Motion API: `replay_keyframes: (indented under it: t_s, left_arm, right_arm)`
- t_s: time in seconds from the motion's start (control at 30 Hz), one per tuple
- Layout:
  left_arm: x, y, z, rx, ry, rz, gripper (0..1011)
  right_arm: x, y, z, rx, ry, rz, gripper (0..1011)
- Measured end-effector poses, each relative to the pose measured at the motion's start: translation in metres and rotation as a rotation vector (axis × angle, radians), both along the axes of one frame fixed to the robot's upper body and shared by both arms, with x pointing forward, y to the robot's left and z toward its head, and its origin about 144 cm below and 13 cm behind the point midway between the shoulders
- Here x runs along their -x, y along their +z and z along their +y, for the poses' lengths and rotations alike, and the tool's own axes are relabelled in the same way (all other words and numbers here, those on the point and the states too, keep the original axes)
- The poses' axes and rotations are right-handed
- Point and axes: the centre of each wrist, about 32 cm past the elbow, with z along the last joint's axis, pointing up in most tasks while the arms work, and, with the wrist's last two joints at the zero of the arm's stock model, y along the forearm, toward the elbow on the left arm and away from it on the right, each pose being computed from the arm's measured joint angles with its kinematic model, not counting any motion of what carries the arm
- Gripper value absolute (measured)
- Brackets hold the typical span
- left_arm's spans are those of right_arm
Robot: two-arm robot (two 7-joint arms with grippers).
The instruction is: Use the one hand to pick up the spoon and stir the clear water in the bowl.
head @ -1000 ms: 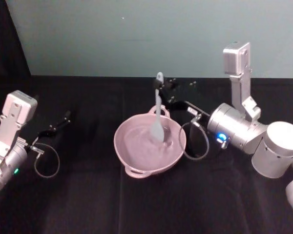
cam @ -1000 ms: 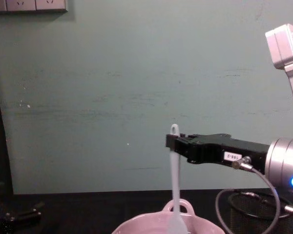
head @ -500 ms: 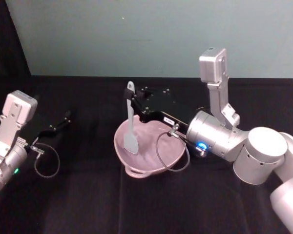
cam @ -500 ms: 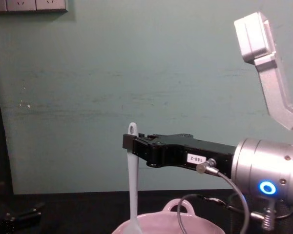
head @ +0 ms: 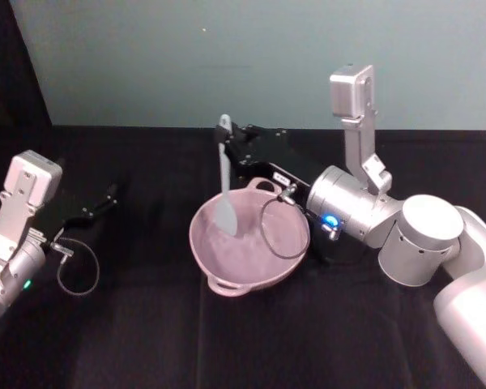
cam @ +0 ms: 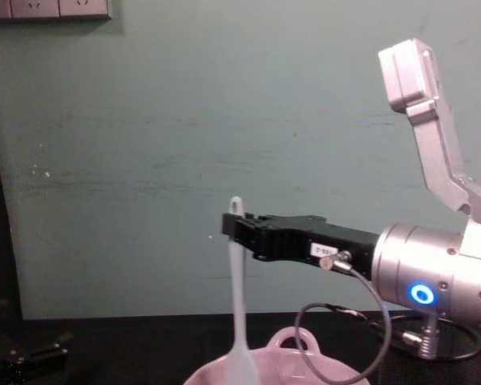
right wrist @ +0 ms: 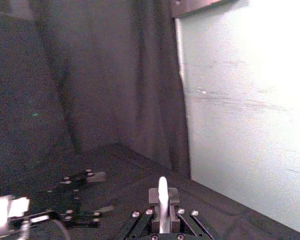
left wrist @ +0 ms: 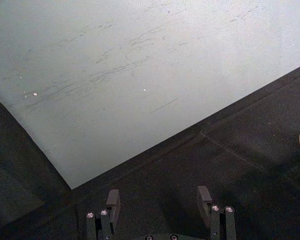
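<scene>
Your right gripper [head: 229, 139] is clamped on the spoon [head: 224, 182] just under its holed top end. It holds the spoon upright over the bowl [head: 201, 243] at mid-table, blade down by the far-left inner wall. Sweep slow, round circles with the blade low in the water [head: 247, 247] but off the wall, so nothing slops or nudges the bowl. The grip sits high, so watch for pivoting. The left gripper [head: 104, 200] rests parked at the left, jaws apart.

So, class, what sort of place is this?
Probably a robot test bench: a black-draped table, a bare teal wall, the right claw holding a white spoon in a pink bowl, the left claw parked aside.
</scene>
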Motion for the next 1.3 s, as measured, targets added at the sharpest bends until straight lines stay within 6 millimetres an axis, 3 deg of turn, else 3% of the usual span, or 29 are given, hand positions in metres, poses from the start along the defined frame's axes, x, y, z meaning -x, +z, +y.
replay_keyframes:
  t_s: [0.23, 0.63, 0.87, 1.0, 1.3]
  left_arm:
    - [0.000, 0.000, 0.000, 0.000, 0.000, 0.000, 1011]
    - [0.000, 0.000, 0.000, 0.000, 0.000, 0.000, 1011]
    - [0.000, 0.000, 0.000, 0.000, 0.000, 0.000, 1011]
    - [0.000, 0.000, 0.000, 0.000, 0.000, 0.000, 1011]
    - [0.000, 0.000, 0.000, 0.000, 0.000, 0.000, 1011]
  right_arm:
    - [-0.004, -0.001, -0.019, 0.014, -0.075, -0.003, 110]
    - [0.011, 0.006, -0.040, 0.061, -0.103, -0.025, 110]
    - [0.022, 0.005, -0.034, 0.077, -0.055, -0.020, 110]
    - [0.030, 0.002, -0.020, 0.074, 0.008, -0.011, 110]
    - [0.027, 0.003, 0.002, 0.055, 0.066, -0.014, 110]
